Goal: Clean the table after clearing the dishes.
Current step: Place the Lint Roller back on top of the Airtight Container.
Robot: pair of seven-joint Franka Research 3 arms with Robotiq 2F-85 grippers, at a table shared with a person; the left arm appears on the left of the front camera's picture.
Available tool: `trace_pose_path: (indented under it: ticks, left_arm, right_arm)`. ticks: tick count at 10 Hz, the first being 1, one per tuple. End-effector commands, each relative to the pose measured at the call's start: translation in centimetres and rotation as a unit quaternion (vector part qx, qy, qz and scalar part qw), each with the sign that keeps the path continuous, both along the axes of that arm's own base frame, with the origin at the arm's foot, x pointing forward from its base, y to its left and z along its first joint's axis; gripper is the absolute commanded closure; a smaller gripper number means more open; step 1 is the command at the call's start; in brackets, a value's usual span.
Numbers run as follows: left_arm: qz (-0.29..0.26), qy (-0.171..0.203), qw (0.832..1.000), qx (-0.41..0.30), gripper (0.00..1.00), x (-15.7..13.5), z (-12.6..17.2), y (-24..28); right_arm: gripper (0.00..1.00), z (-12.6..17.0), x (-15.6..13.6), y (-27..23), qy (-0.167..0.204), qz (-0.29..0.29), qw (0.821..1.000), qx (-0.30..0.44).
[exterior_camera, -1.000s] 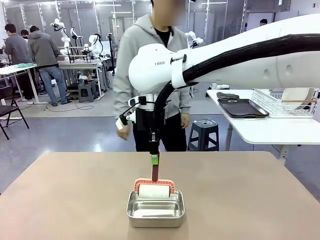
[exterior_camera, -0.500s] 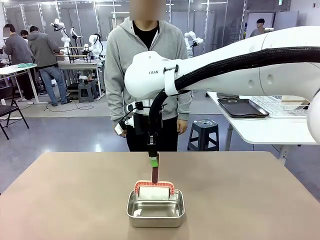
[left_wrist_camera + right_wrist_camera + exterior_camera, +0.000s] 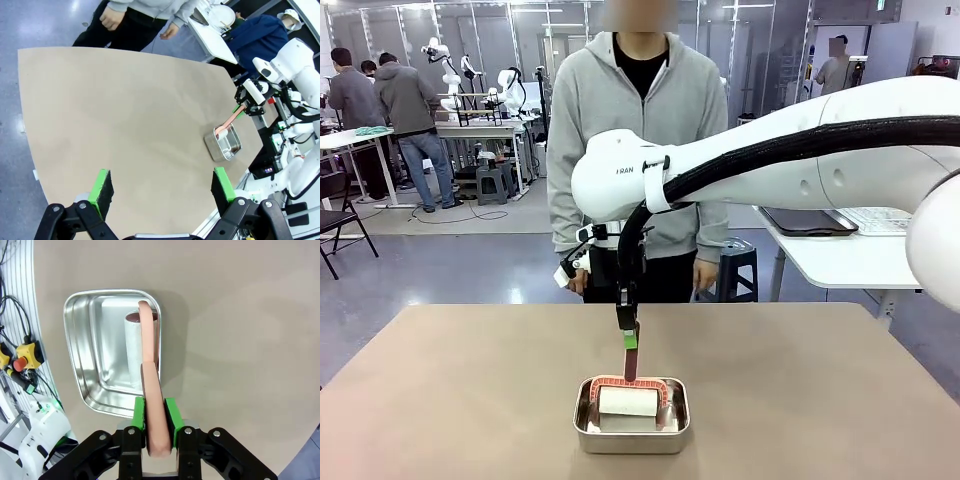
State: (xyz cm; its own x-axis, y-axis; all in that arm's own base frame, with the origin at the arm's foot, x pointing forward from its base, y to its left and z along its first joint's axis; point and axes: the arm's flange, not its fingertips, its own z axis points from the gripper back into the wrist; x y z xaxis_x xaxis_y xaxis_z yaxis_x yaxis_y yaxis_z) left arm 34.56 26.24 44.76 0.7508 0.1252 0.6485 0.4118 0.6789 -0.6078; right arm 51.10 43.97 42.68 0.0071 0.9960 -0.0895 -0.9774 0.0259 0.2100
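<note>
The tan-brown table (image 3: pixel 470 380) stretches across the front view. My right gripper (image 3: pixel 629 335) points straight down, shut on the pink handle (image 3: pixel 150 385) of a lint roller. The roller's white drum (image 3: pixel 627 402) rests inside a small steel pan (image 3: pixel 582 425) near the table's front middle. The right wrist view looks down the handle at the drum (image 3: pixel 134 347) in the pan (image 3: pixel 82 355). My left gripper (image 3: pixel 162 187) hangs open high above the bare table (image 3: pixel 125 115), nothing between its green pads. A white plate (image 3: pixel 223 16) of the dishes stands on the small white side table.
A person in a grey hoodie (image 3: pixel 640 110) stands at the table's far edge, hands down at their sides. A white side table (image 3: pixel 840 262) at the right carries a dark tray (image 3: pixel 807 222). A stool (image 3: pixel 732 262) stands behind the person.
The roller has sunk from the pan's rim down into the pan as my right gripper lowered. The person is still at the far edge.
</note>
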Motion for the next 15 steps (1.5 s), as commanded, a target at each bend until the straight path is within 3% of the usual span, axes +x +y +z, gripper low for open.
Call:
trace_pose_path:
  ticks: [1, 4, 7, 12, 15]
  left_arm:
    - [-0.003, 0.002, 1.000, -0.001, 0.00, -0.6, 0.3, 0.0]
    - [-0.003, 0.002, 1.000, -0.001, 0.00, -0.6, 0.3, 0.0]
    - [-0.003, 0.002, 1.000, -0.001, 0.00, -0.6, 0.3, 0.0]
    - [-0.003, 0.002, 1.000, -0.001, 0.00, -0.6, 0.3, 0.0]
    - [-0.003, 0.002, 1.000, -0.001, 0.00, -0.6, 0.3, 0.0]
  right_arm:
    - [0.78, -0.6, 1.7, -1.4, -0.068, -0.004, 0.998, -0.017]
    - [0.78, -2.1, 2.2, -1.1, -0.066, 0.012, 0.998, -0.013]
    - [0.78, -4.4, 2.1, -0.7, -0.029, 0.025, 0.999, 0.012]
    - [0.78, -4.3, 2.1, -0.2, -0.027, 0.034, 0.999, 0.026]
    - [0.60, -4.0, 2.0, -0.1, -0.035, 0.031, 0.999, 0.016]
